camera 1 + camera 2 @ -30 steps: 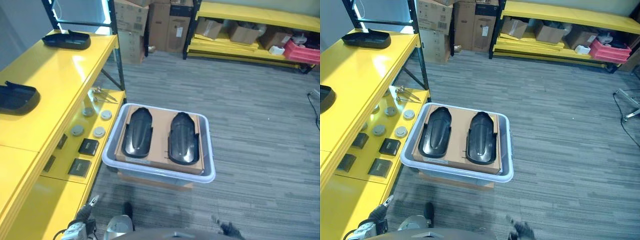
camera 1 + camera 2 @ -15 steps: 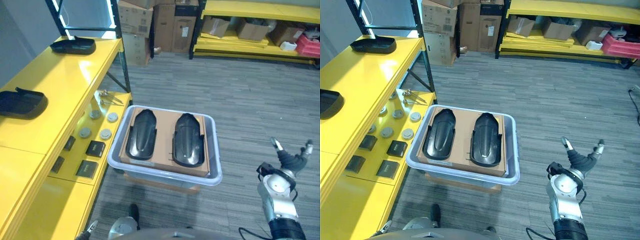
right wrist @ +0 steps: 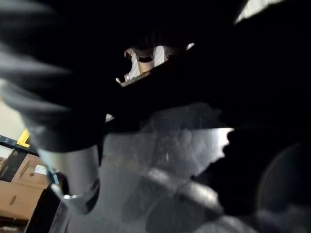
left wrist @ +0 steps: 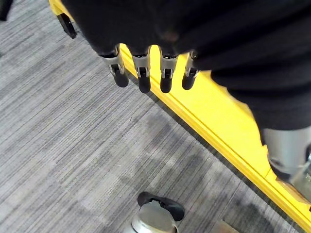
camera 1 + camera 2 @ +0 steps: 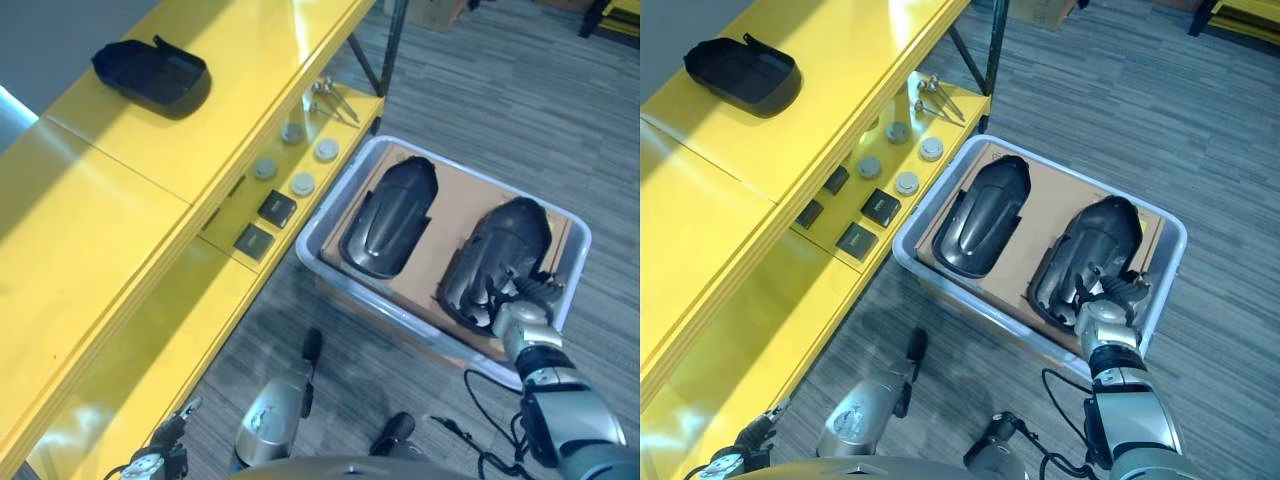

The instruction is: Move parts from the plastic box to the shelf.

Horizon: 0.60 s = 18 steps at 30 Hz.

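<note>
Right hand now on part — plastic box

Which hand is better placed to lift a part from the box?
The right hand: it is already at the near end of the right part in the box. The left hand hangs by the shelf, over the floor.

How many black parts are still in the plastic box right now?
2. One part lies on the box's shelf side; the other part lies beside it, with the right robot hand at its near end.
</note>
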### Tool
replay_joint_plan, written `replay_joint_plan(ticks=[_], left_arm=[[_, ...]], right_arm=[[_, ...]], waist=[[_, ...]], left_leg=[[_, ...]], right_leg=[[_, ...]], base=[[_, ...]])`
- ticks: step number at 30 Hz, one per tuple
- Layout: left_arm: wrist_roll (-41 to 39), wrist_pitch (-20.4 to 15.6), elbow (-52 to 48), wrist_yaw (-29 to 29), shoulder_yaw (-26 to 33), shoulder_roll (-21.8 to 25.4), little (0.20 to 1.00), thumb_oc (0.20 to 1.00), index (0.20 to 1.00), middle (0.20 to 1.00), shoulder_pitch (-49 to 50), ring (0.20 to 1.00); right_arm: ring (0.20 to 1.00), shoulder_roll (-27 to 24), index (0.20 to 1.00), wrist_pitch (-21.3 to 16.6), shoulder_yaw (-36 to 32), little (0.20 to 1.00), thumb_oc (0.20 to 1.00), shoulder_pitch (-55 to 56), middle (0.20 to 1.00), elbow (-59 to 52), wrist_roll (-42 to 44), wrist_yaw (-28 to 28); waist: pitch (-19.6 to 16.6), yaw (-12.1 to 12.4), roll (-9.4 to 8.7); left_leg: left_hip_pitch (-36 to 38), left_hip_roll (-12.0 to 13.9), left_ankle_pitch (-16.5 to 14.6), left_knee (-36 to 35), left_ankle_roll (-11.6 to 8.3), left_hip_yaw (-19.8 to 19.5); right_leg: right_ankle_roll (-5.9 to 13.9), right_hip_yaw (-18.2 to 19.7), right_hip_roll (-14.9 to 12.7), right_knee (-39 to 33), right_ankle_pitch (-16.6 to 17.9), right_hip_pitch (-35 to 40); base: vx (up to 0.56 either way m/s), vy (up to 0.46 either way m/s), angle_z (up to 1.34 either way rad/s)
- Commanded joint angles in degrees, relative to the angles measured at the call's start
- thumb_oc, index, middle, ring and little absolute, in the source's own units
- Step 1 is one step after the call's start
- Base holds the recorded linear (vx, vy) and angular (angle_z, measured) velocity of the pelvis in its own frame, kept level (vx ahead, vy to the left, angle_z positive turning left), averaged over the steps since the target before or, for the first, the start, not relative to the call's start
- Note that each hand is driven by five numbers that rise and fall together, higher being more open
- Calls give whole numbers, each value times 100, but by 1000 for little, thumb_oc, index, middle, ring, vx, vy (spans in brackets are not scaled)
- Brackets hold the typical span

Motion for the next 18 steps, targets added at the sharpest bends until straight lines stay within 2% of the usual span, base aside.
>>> replay_joint_plan(ticks=[1,8,12,17,18], left_arm=[[-105,-124,-60,-133,-156,90,1000,1000,1000,1000,-57,1000],[-196,-161,-224,-355,-224,87,1000,1000,1000,1000,40,1000],[-325,-155,-382,-520,-234,98,1000,1000,1000,1000,47,1000],[-385,-175,-443,-523,-259,117,1000,1000,1000,1000,1,1000],[-417,-136,-479,-515,-257,132,1000,1000,1000,1000,-39,1000]], right_arm=[[1000,-452,1000,-252,165,1000,1000,348,1000,-272,56,-49],[1000,-547,1000,-19,202,1000,1000,466,1000,-4,-168,281],[1000,-470,1000,381,274,1000,1000,609,1000,234,-300,507],[1000,-293,1000,369,392,1000,1000,828,1000,709,-441,924],[959,-215,959,356,436,959,959,877,959,813,-454,1023]], waist=[[-42,-35,-48],[45,-43,-39],[106,-65,-41],[169,-85,-57],[194,-92,-60]], left_leg=[[-80,210,-810,587,-180,-319],[-93,183,-835,606,-180,-289],[-82,165,-856,574,-155,-274],[-64,159,-856,553,-133,-245],[-66,162,-846,535,-130,-238]], right_leg=[[47,28,-83,-208,362,-130],[65,65,-120,-154,357,-209],[88,120,-118,-125,369,-287],[98,174,-105,-84,388,-348],[103,187,-100,-83,401,-368]], base=[[-1,31,3],[-3,38,1],[-8,7,0],[0,0,0],[-33,-16,1]])
